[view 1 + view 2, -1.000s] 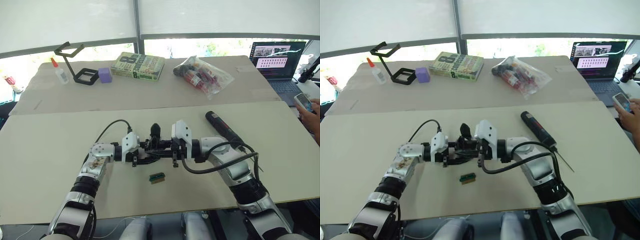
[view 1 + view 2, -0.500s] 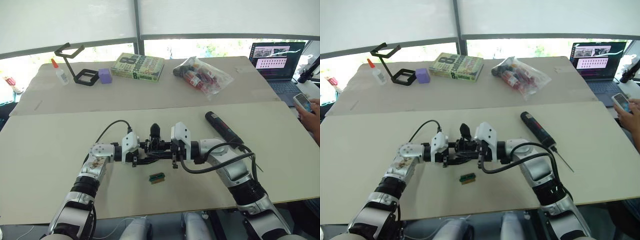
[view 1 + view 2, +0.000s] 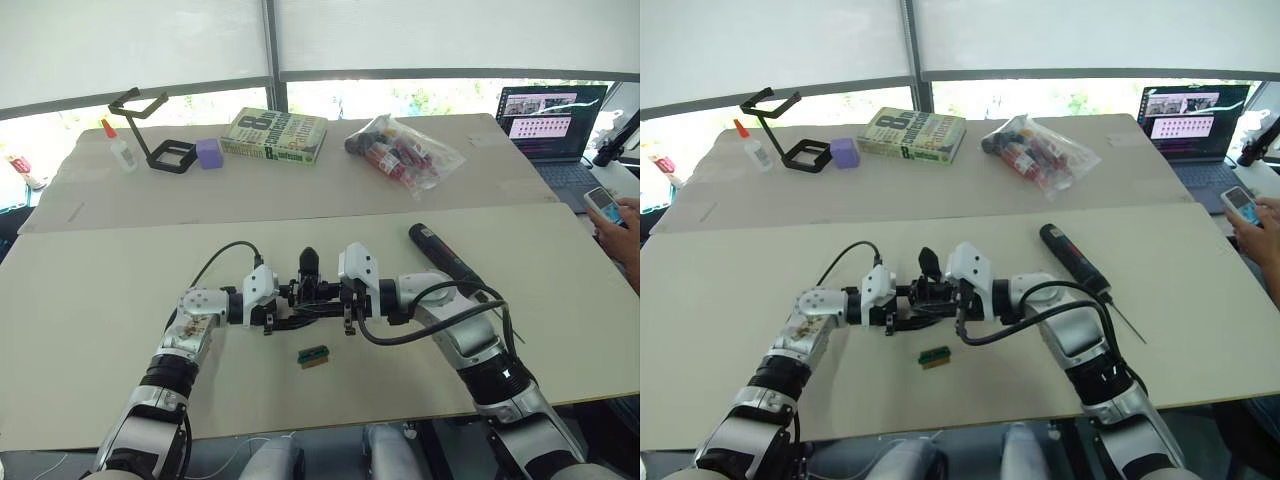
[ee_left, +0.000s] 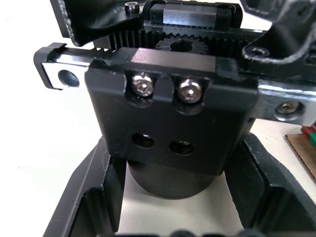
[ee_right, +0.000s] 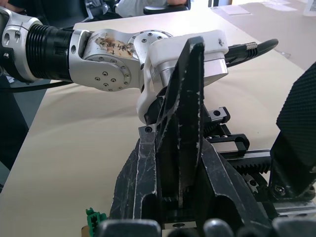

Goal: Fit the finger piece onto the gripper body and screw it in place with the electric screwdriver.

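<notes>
The gripper body (image 3: 305,290), a chunky black mechanism with a pointed finger sticking up, sits mid-table between my two grippers. My left gripper (image 3: 283,308) is shut on it; the left wrist view shows its block with two screws (image 4: 165,113) and its round base between my fingers (image 4: 91,202). My right gripper (image 3: 328,302) is shut on the finger piece (image 5: 183,103), a black tapered piece held upright against the body's toothed rail (image 5: 247,160). The electric screwdriver (image 3: 446,263) lies on the table to the right of my right arm, untouched.
A small green-and-brown block (image 3: 314,354) lies just in front of the grippers. At the back are a glue bottle (image 3: 122,148), a black stand (image 3: 160,150), a purple block (image 3: 209,152), a book (image 3: 274,134) and a plastic bag (image 3: 405,150). A laptop (image 3: 550,120) and a person's hand with a phone (image 3: 610,208) are far right.
</notes>
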`<control>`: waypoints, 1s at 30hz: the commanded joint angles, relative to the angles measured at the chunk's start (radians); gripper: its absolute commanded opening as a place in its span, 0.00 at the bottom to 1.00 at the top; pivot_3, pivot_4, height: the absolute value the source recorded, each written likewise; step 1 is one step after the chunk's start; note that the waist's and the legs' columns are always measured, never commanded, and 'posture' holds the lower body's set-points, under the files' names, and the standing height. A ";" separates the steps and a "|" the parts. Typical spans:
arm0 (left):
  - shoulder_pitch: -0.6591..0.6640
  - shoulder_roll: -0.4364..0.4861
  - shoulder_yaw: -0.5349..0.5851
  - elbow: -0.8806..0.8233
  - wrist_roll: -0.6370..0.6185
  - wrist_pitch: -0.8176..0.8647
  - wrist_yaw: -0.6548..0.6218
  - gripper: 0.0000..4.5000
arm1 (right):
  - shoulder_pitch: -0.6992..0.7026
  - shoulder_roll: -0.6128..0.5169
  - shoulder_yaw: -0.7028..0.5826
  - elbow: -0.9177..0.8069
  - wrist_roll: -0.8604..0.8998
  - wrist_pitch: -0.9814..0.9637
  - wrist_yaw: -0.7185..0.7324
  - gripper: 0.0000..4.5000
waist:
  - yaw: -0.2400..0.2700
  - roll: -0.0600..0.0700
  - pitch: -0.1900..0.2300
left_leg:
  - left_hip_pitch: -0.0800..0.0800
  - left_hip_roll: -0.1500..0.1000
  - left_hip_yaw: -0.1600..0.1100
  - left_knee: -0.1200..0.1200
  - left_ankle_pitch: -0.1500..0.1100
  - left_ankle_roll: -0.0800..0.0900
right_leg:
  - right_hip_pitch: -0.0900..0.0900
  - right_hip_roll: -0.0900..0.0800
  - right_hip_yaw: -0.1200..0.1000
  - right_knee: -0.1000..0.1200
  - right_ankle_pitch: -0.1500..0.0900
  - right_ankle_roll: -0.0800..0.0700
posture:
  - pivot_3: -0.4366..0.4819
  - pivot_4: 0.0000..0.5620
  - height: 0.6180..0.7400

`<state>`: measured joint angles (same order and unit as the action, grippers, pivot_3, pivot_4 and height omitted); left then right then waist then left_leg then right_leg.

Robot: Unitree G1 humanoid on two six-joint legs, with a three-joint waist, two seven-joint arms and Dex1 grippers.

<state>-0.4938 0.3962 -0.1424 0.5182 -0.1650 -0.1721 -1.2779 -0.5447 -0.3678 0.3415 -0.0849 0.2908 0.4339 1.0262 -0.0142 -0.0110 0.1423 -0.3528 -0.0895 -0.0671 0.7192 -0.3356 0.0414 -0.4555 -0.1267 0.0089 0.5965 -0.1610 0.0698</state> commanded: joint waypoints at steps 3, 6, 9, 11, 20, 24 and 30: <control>0.030 0.004 -0.038 -0.005 0.013 0.003 -0.024 0.51 | -0.014 -0.026 0.049 0.047 -0.047 0.084 -0.005 0.08 | 0.000 0.000 -0.002 | 0.000 0.000 0.000 0.000 0.000 0.000 | 0.000 0.000 0.000 0.000 0.000 0.000 | 0.48 0.27 1.00; 0.028 0.003 -0.037 -0.002 0.013 0.003 -0.022 0.51 | -0.024 -0.035 0.065 0.063 -0.070 0.075 -0.013 0.08 | -0.001 0.000 -0.004 | 0.000 0.000 0.000 0.000 0.000 0.000 | 0.000 0.000 0.000 0.000 0.000 0.000 | 0.48 0.27 1.00; 0.027 0.003 -0.037 0.000 0.014 0.003 -0.021 0.51 | -0.029 -0.038 0.062 0.058 -0.066 0.078 -0.015 0.08 | -0.001 -0.001 -0.006 | 0.001 0.000 0.000 0.000 0.000 0.000 | 0.000 0.000 0.000 0.000 0.000 0.000 | 0.48 0.27 1.00; 0.027 0.002 -0.036 0.002 0.015 0.002 -0.021 0.51 | -0.031 -0.034 0.049 0.049 -0.048 0.088 -0.014 0.08 | -0.001 -0.001 -0.007 | 0.001 0.000 0.000 0.000 0.000 0.000 | 0.000 0.000 0.000 0.000 0.000 0.000 | 0.48 0.27 1.00; 0.026 0.001 -0.032 0.019 0.015 -0.006 -0.019 0.51 | -0.060 -0.012 -0.028 -0.061 0.043 0.077 -0.003 0.39 | -0.001 -0.001 -0.007 | 0.000 0.000 0.000 -0.001 0.000 0.000 | 0.000 0.000 0.000 0.000 0.000 0.000 | 0.48 0.27 1.00; 0.027 0.001 -0.027 0.029 0.014 -0.011 -0.016 0.51 | -0.058 -0.001 -0.052 -0.121 0.073 0.020 0.026 0.69 | -0.001 -0.001 -0.007 | 0.000 0.000 0.000 -0.002 0.000 0.000 | -0.001 0.000 0.000 -0.001 0.000 0.000 | 0.48 0.27 1.00; 0.029 -0.004 -0.022 0.041 0.012 -0.015 -0.004 0.51 | -0.040 0.009 -0.088 -0.143 0.102 -0.043 0.036 0.99 | 0.000 -0.001 -0.007 | 0.000 0.000 0.000 -0.002 0.000 0.000 | -0.001 0.000 0.000 -0.001 0.000 0.000 | 0.48 0.27 1.00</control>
<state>-0.4910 0.3936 -0.1406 0.5368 -0.1671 -0.1947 -1.2759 -0.5801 -0.3655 0.2889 -0.1873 0.3605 0.4246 1.0511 -0.0146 -0.0117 0.1354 -0.3527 -0.0894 -0.0671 0.7173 -0.3355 0.0414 -0.4562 -0.1267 0.0089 0.5958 -0.1610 0.0698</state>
